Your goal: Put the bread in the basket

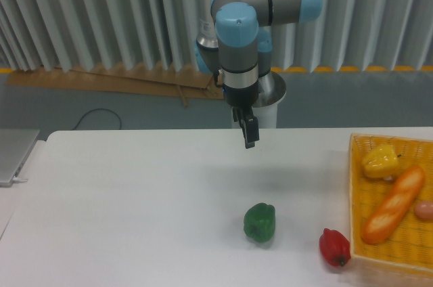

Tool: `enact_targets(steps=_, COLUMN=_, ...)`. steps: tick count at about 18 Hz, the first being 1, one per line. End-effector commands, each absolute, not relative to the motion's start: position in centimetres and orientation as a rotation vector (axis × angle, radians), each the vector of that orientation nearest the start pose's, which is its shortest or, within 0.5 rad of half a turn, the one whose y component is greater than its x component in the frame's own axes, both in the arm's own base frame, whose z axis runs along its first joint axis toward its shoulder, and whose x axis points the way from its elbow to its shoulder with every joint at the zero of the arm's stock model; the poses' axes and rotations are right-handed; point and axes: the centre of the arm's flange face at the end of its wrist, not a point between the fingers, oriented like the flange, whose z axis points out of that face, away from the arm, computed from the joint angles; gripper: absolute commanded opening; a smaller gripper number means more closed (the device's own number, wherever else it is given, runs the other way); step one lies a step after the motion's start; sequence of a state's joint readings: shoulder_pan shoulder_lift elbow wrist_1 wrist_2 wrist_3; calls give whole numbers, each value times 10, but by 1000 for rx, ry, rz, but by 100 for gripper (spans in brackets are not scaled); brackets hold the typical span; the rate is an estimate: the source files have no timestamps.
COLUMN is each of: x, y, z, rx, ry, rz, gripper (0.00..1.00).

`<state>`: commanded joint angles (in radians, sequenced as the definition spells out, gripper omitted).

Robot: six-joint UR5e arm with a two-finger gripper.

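The bread, a long golden-orange baguette with slash marks, lies diagonally inside the yellow mesh basket at the table's right edge. My gripper hangs in the air above the middle of the table's back part, far left of the basket. Its fingers point down and hold nothing; seen edge-on, the gap between them does not show.
A yellow pepper and a small pink item also lie in the basket. A green pepper and a red pepper sit on the white table in front. A grey laptop rests at the left edge.
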<state>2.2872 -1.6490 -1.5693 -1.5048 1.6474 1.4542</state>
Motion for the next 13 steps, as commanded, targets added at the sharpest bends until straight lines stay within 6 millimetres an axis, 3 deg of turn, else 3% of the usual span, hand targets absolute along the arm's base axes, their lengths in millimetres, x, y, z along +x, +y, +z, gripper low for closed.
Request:
enact_targets(steps=7, x=-251, y=475, z=461, rx=-2975, ry=1187, rz=42, gripper=100)
enact_targets(steps=11, x=-240, y=458, z=485, rx=-2953, ry=1211, rz=83, gripper=100)
enact_targets(steps=13, x=-239, y=458, z=485, rx=-2954, ry=1212, rz=81, gripper=100)
